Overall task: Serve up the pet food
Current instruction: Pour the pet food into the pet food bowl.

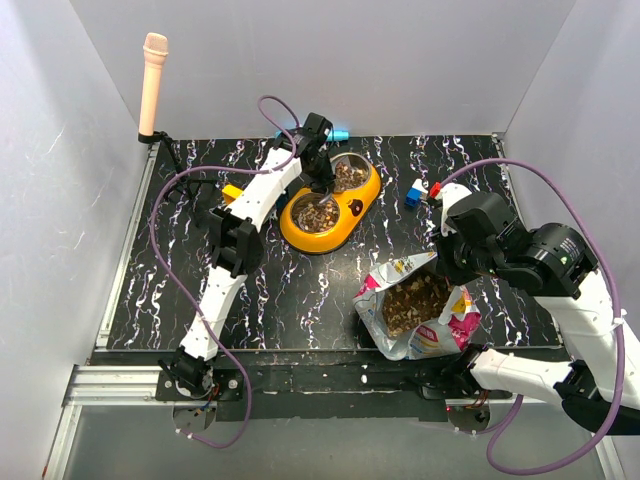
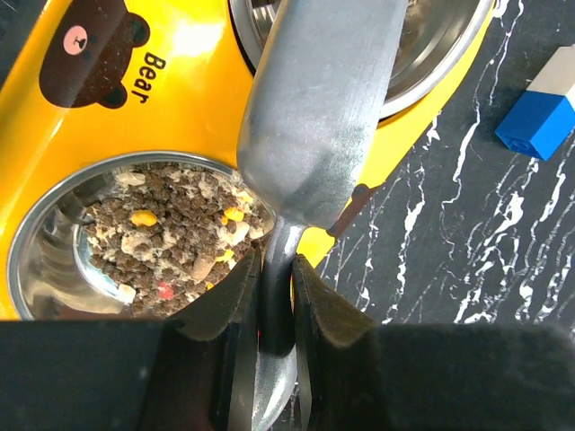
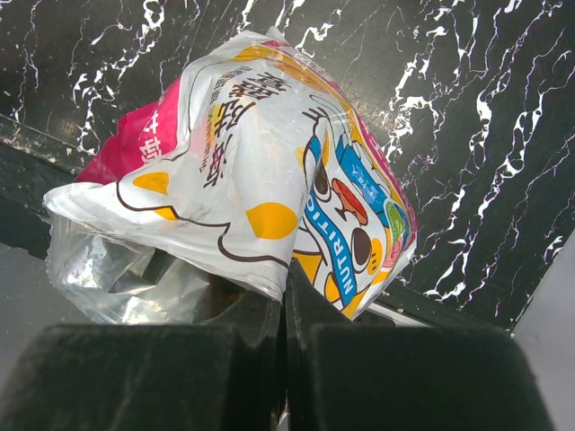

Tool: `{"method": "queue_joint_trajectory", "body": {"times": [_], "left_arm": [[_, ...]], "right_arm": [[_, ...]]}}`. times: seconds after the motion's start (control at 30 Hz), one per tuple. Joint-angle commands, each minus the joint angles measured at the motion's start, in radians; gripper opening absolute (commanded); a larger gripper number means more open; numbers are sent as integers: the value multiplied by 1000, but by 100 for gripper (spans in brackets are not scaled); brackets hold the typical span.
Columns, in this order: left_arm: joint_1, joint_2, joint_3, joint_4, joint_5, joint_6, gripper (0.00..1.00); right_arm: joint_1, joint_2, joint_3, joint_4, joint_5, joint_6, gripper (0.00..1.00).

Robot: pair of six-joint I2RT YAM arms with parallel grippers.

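Pet food (image 1: 415, 300) fills the open foil bag (image 1: 420, 310) lying near the table's front edge. More kibble (image 2: 166, 229) lies in both steel dishes of the yellow double bowl (image 1: 352, 215). My left gripper (image 2: 277, 278) is shut on the neck of a metal spoon (image 2: 314, 117), whose grey underside hangs over the yellow bowl (image 2: 180, 99) between its two dishes. In the top view this left gripper (image 1: 320, 180) sits right above the bowl. My right gripper (image 3: 286, 301) is shut on the rim of the bag (image 3: 260, 171), pinching the foil at its mouth.
A blue-and-white block (image 2: 544, 108) lies right of the bowl, with a small red piece (image 1: 434, 189) beside it. A yellow block (image 1: 231, 193) sits left of the bowl. A beige microphone (image 1: 152, 85) stands at the back left corner. White walls enclose the table.
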Motion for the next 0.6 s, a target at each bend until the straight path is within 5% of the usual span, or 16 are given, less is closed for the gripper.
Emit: {"method": "queue_joint_trajectory", "body": {"times": [0.0,0.57], "left_arm": [[-22,-18,30,19,-94,84,0],[-98,-9,7,76,-292,296,0]], "right_arm": [[-3,-17,104,211,4,11,1],[-3,3,127,182,-14,18,1]]}}
